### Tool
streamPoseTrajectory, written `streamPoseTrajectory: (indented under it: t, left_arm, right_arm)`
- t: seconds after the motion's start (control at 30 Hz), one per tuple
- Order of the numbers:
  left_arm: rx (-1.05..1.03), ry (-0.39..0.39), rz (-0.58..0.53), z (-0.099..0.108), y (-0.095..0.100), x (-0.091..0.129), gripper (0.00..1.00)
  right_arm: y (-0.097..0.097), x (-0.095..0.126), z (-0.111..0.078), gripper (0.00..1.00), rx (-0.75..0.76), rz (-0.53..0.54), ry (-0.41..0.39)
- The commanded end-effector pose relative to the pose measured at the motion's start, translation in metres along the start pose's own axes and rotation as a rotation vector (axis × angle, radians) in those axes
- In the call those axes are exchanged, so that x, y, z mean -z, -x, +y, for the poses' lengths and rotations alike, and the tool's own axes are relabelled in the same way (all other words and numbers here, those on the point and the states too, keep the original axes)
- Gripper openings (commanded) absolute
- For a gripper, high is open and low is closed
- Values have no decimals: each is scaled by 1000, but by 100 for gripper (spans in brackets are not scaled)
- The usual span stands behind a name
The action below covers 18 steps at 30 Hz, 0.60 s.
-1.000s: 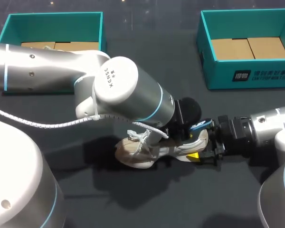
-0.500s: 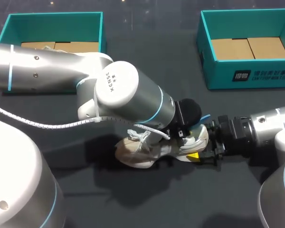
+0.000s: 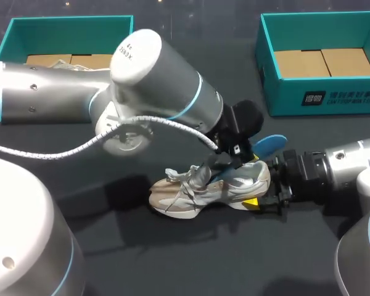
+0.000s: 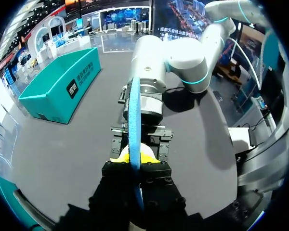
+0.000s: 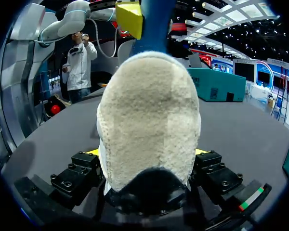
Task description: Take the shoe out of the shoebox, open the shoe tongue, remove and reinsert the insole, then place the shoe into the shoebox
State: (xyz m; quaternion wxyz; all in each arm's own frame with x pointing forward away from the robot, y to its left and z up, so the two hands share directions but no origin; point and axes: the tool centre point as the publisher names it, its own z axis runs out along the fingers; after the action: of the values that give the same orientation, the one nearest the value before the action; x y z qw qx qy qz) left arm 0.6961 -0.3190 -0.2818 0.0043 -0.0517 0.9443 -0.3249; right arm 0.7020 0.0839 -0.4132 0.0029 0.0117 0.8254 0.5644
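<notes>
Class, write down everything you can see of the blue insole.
The insole is a thin, flexible-looking blue strip with a rounded end, held edge-on between the fingers of the left gripper. It slants up out of the opening of the beige shoe and past the heel. Its lower end is hidden.

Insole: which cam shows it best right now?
Head view: the blue insole shows broadside, sticking out above the heel of the shoe, partly behind the left arm. Left wrist view has it edge-on in the left hand. Right wrist view catches only a blue strip above the heel.
</notes>
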Motion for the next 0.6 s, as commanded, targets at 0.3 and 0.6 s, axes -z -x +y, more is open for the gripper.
streamPoseTrajectory:
  t: [0.3,0.6]
  left_arm:
    - [-52,-42,155,-40,-24,65,0]
    - [-52,-42,155,-40,-24,65,0]
  right_arm:
    - [-1,1,0,0,-1,0,-4]
    - [-1,1,0,0,-1,0,-4]
